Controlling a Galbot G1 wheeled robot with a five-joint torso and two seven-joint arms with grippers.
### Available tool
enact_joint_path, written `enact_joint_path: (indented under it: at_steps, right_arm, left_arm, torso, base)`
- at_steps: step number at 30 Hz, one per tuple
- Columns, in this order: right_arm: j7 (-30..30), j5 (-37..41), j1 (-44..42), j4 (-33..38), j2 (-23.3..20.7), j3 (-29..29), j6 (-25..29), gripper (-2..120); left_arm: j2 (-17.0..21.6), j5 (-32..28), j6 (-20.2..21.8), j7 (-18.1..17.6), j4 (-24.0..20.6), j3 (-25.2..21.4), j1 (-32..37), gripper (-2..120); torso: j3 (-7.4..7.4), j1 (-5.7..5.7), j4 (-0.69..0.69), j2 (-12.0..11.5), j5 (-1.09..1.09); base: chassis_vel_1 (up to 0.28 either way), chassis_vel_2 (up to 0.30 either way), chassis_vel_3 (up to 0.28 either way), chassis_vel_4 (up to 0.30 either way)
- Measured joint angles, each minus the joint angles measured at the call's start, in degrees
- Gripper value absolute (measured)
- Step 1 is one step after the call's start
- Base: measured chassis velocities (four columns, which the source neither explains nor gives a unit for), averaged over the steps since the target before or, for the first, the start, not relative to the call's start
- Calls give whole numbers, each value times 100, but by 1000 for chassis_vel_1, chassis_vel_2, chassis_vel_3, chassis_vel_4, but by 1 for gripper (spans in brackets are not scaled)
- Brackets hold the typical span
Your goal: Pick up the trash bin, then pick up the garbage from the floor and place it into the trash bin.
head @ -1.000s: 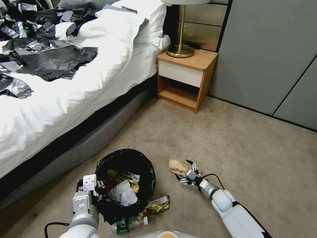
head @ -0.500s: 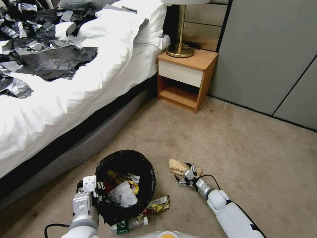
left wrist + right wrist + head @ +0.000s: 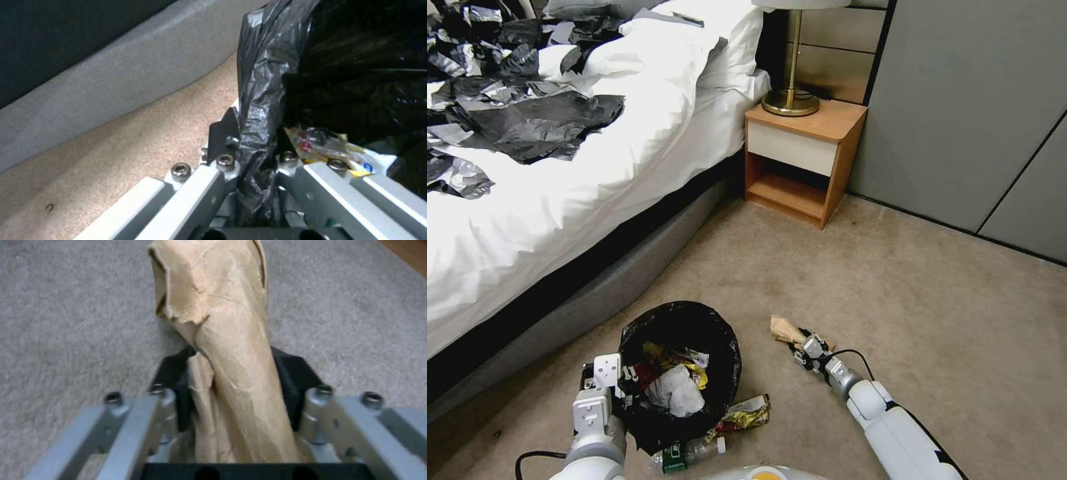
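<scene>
Trash bin (image 3: 680, 373) sits near the bed (image 3: 560, 193), which runs along the left. Right of the bin lies the paper bag (image 3: 784, 330). Wrapper (image 3: 747, 412) and bottle (image 3: 690, 453) lie at the bin's near side. Nightstand (image 3: 800, 157) stands far, lamp (image 3: 792, 80) on it.

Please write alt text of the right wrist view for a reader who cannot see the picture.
The right gripper is shut on a crumpled brown paper bag, whose length runs away from the camera over grey-beige carpet. The black fingers press the bag from both sides, between grey metal linkage bars.
</scene>
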Motion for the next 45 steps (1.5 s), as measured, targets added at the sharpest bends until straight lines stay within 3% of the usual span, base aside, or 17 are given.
enact_joint_path:
  at_steps: [2,3,4,5,6,12,15,18,19,22,23,26,27,32,38,45]
  right_arm:
    - [3,2,-2,9,0,2,0,30]
    - [14,9,-16,25,-2,9,4,17]
    - [14,9,-16,25,-2,9,4,17]
    - [30,43,-33,63,-11,20,19,4]
    - [37,83,-46,93,-20,20,32,0]
    - [143,244,-129,366,-63,21,130,0]
    - [248,451,-272,847,-111,20,178,0]
    - [271,979,-588,2024,-238,6,105,0]
    - [271,979,-588,2024,-238,6,105,0]
    - [272,1342,-919,3378,-349,-5,-16,0]
    - [272,1342,-919,3378,-349,-5,-16,0]
    - [271,1577,-1158,4703,-431,-71,-94,0]
    - [271,1577,-1158,4703,-431,-71,-94,0]
    - [-154,2063,-1285,6029,-584,-423,-38,0]
    - [-299,2169,-1387,6322,-784,-1148,-13,0]
    - [-182,1939,-1366,5991,-991,-1925,-10,0]
  left_arm:
    - [2,0,-1,0,-5,0,3,0]
    - [8,0,-1,0,-16,-1,9,0]
    - [8,0,-1,0,-16,-1,9,0]
    - [17,1,-2,0,-20,-1,12,0]
    - [21,1,-1,0,-21,-1,13,0]
    - [29,4,-2,1,-23,2,11,0]
    - [39,6,-1,3,-22,6,-2,0]
    - [45,7,8,8,-8,14,-33,0]
    - [45,7,8,8,-8,14,-33,0]
    - [50,6,20,13,25,21,-62,0]
    - [50,6,20,13,25,21,-62,0]
    - [59,5,31,16,57,34,-85,0]
    - [59,5,31,16,57,34,-85,0]
    - [96,11,44,20,90,51,-112,0]
    - [81,11,65,27,90,73,-140,0]
    - [79,9,78,27,90,71,-131,0]
  torso:
    - [0,0,0,0,0]
    - [0,0,0,0,0]
    - [0,0,0,0,0]
    - [0,0,0,0,0]
    - [0,0,0,0,0]
    - [0,0,0,0,1]
    - [0,0,1,0,1]
    - [0,0,0,0,0]
    - [0,0,0,0,0]
    - [-1,0,0,0,-1]
    - [-1,0,0,0,-1]
    - [-1,0,-1,0,-1]
    - [-1,0,-1,0,-1]
    - [-1,0,1,1,-1]
    - [-1,0,0,1,0]
    - [-1,0,0,1,0]
  base:
    - [0,0,0,0]
    - [0,0,0,0]
    - [0,0,0,0]
    - [0,0,0,0]
    - [0,0,0,0]
    - [0,0,0,0]
    - [0,0,0,0]
    - [0,0,0,0]
    - [0,0,0,0]
    - [0,0,0,0]
    - [0,0,0,0]
    - [0,0,0,0]
    - [0,0,0,0]
    - [0,0,0,0]
    - [0,0,0,0]
    - [0,0,0,0]
